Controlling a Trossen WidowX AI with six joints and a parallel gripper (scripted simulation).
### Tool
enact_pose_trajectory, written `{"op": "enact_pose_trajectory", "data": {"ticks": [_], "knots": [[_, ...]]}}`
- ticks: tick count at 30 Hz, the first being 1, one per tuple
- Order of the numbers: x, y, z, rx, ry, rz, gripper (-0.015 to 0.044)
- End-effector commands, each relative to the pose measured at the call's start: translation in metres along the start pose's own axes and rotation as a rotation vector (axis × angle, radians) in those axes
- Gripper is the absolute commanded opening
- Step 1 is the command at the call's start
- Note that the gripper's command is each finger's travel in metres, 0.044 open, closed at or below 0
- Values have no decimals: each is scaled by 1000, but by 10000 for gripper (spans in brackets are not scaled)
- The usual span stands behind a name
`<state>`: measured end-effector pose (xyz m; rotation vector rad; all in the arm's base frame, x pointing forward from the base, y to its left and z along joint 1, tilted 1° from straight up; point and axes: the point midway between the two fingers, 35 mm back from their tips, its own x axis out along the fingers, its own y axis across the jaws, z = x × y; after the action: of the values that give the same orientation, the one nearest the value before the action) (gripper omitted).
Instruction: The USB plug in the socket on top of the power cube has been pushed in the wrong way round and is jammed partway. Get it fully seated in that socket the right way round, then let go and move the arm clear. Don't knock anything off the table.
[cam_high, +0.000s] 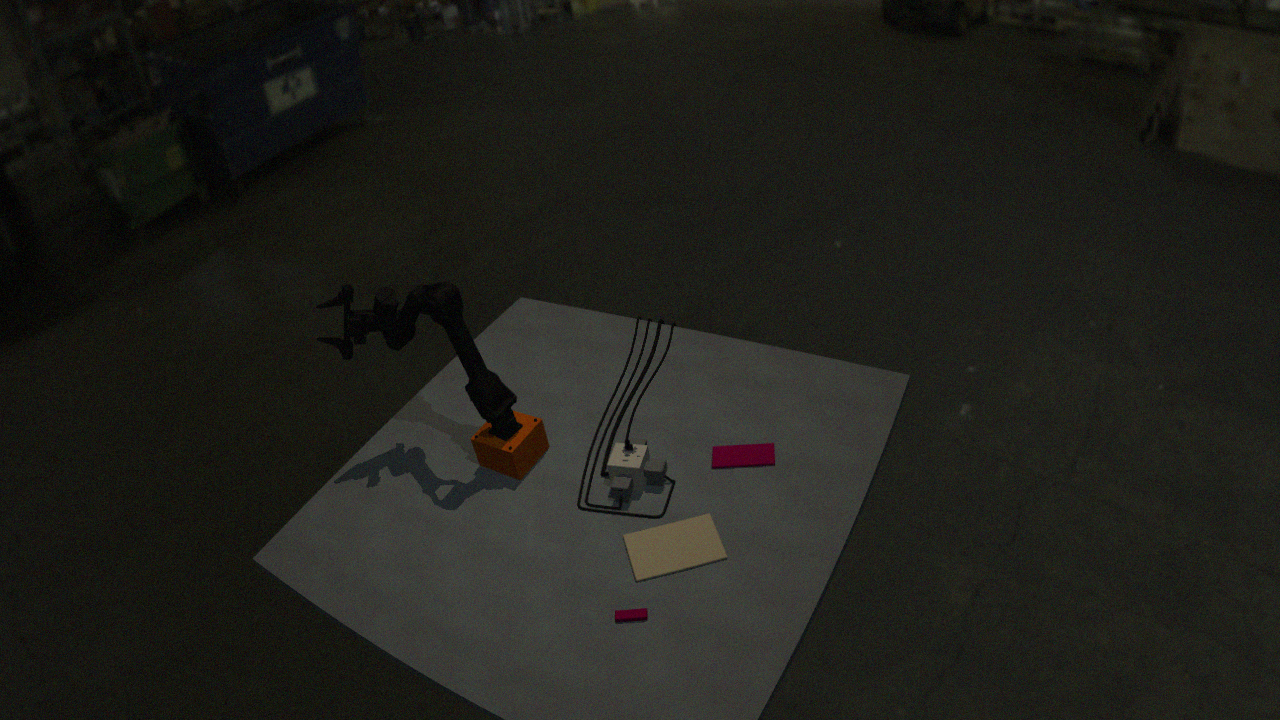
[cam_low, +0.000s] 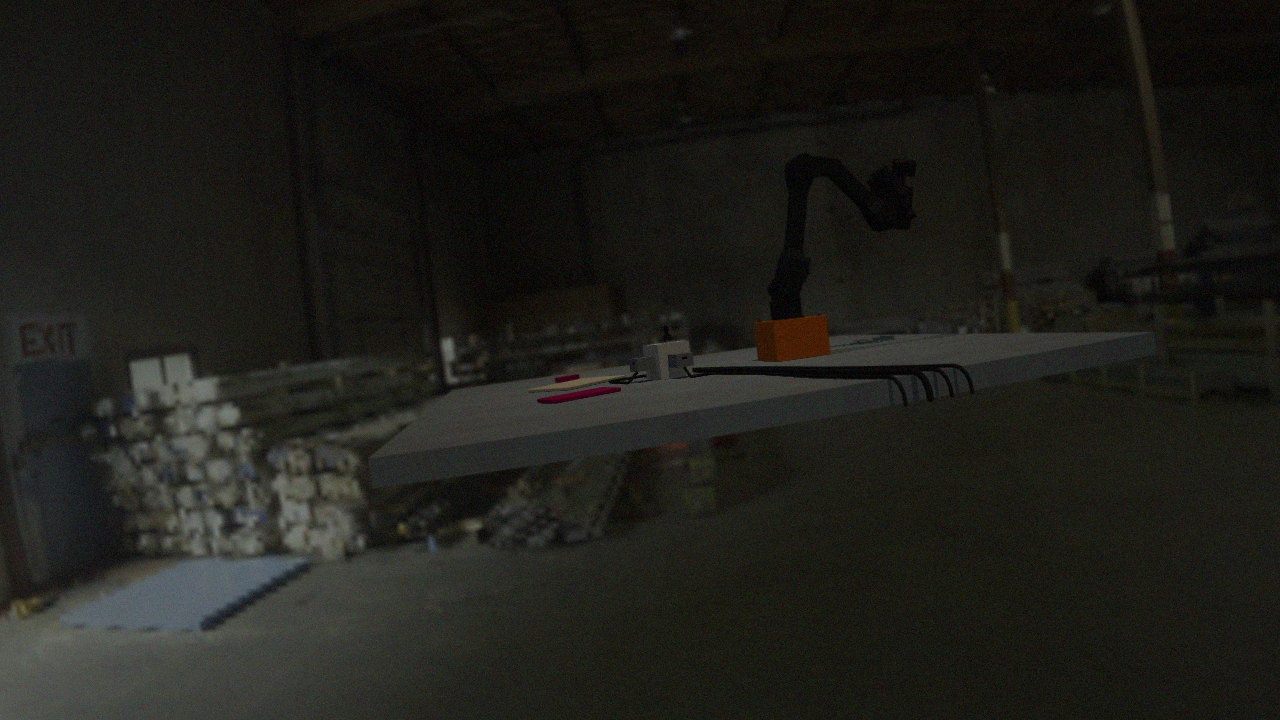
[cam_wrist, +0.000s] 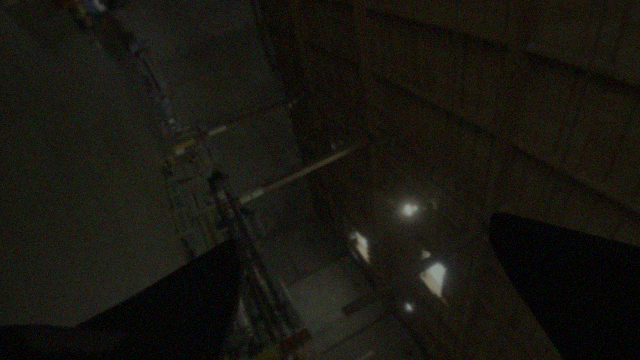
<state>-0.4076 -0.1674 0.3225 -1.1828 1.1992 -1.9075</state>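
The white power cube (cam_high: 638, 454) (cam_low: 657, 361) stands on the pale table (cam_high: 447, 582) (cam_low: 554, 449). The small black USB plug (cam_high: 628, 445) (cam_low: 665, 334) stands upright in its top, with a thin cable (cam_high: 633, 413) leading off. How deep it sits and which way round it is are too small to tell. My gripper (cam_high: 319, 323) (cam_wrist: 366, 240) is open and empty, high up beyond the left table edge in the top view, pointing away from the cube. The wrist view shows only the two dark fingers and the hall behind, no cube or plug.
Grey blocks (cam_high: 655, 471) (cam_high: 621, 488) sit at the cube's sides. Black cables (cam_high: 617, 402) (cam_low: 805, 371) run to the table edge. A beige board (cam_high: 675, 547), a crimson slab (cam_high: 742, 455) (cam_low: 580, 394) and a small crimson bar (cam_high: 631, 615) lie nearby. My orange base (cam_high: 510, 452) (cam_low: 792, 340) stands beside the cube.
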Motion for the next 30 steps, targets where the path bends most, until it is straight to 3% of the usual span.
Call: {"op": "enact_pose_trajectory", "data": {"ticks": [1,6,16,20,30], "knots": [[2,2,2,11,-4,3,426],[54,44,58,286,-102,92,440],[107,110,189,639,-241,318,440],[115,134,247,783,-285,433,440],[91,181,399,1058,-375,765,440]]}}
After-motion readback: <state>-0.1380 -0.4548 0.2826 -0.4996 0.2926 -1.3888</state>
